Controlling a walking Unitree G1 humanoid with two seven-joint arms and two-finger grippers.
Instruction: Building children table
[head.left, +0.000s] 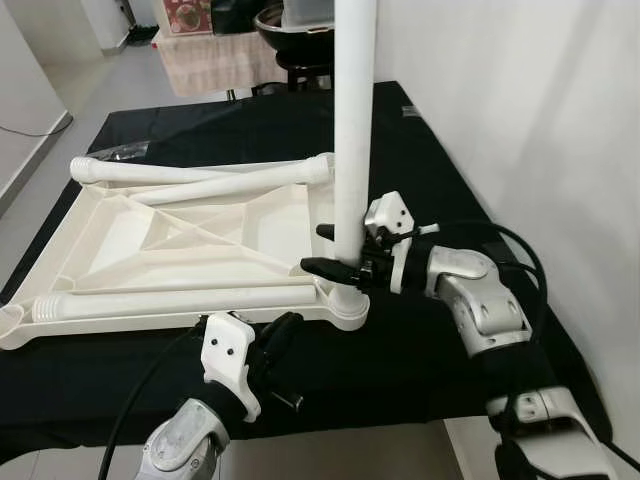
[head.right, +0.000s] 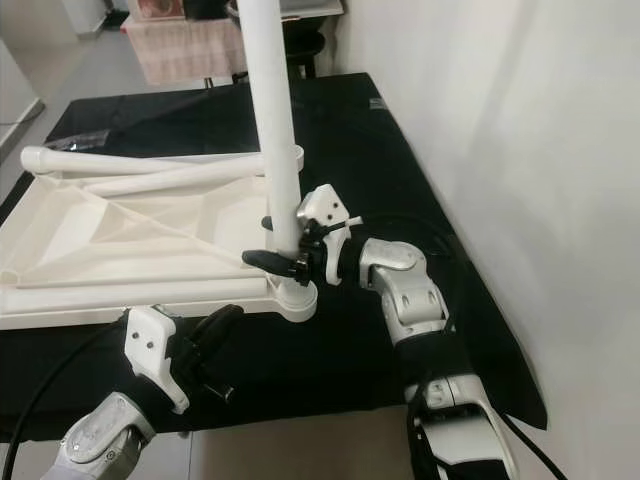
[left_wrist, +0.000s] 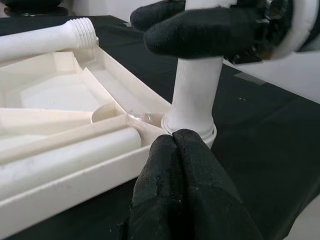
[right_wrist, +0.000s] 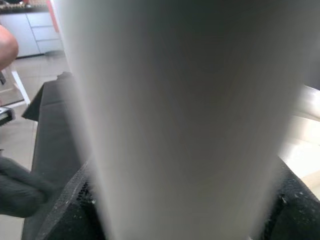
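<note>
An upturned white tabletop (head.left: 150, 240) holds three loose legs (head.left: 210, 180). At its corner, the right gripper (head.left: 335, 250) clamps the upright leg (head.left: 352, 130); the left gripper (head.left: 280, 335), fingers pressed together, hovers just beside that corner.

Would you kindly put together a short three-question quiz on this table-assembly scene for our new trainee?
1. True or false: the upright leg stands in a corner socket of the upside-down tabletop.
2. Which gripper is clamped around that leg?
A. left gripper
B. right gripper
C. neither
3. Fill in the missing word: besides the upright leg, ____ loose legs lie on the tabletop.

Key
1. True: its base sits in the near right corner.
2. B: its black fingers close on the leg just above the socket, while the left gripper, fingers together, hovers in front of the tabletop's near edge above the black cloth.
3. Three.
</note>
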